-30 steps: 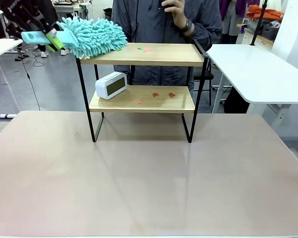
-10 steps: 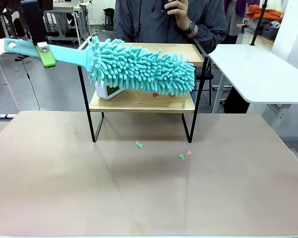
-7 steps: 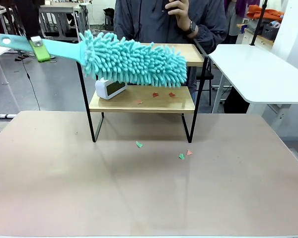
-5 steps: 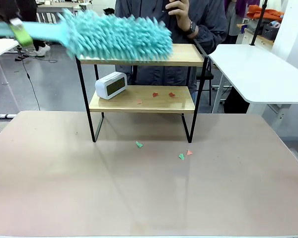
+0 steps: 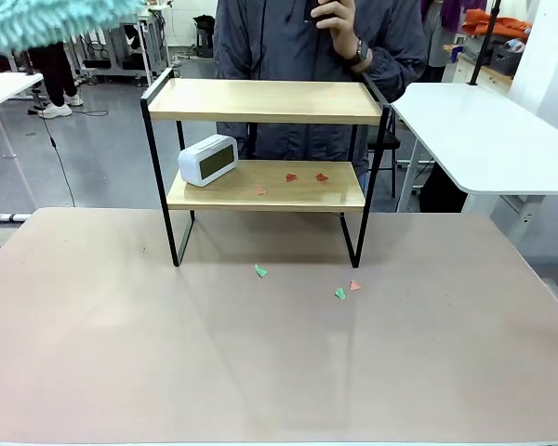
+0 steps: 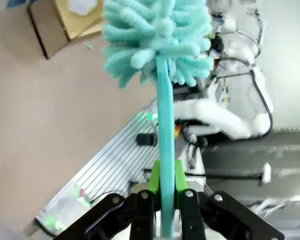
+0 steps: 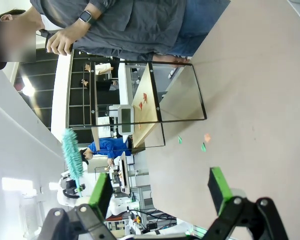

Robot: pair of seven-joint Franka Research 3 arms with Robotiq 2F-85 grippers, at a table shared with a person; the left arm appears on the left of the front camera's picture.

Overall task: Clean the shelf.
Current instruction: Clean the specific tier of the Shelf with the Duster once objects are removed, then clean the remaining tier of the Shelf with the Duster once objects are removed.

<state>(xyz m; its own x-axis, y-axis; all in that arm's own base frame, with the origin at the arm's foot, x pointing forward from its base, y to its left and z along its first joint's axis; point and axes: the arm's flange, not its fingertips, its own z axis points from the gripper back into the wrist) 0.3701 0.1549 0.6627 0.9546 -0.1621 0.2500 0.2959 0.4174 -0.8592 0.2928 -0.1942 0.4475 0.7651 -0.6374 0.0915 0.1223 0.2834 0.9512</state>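
The shelf stands mid-table, its top board bare. On its lower board lie a white clock and small red paper scraps. Three green and orange scraps lie on the table in front of it. A fluffy teal duster hangs high at the upper left, well away from the shelf. My left gripper is shut on the duster's handle, the head pointing away. My right gripper is open with nothing in it, far from the shelf.
A person stands right behind the shelf with a hand raised. White tables flank the far right and far left. The brown tabletop in front of the shelf is free apart from the scraps.
The duster swept across the top board, knocking scraps down onto the table, then drew back left and rose to the upper left corner. The right gripper stays open.
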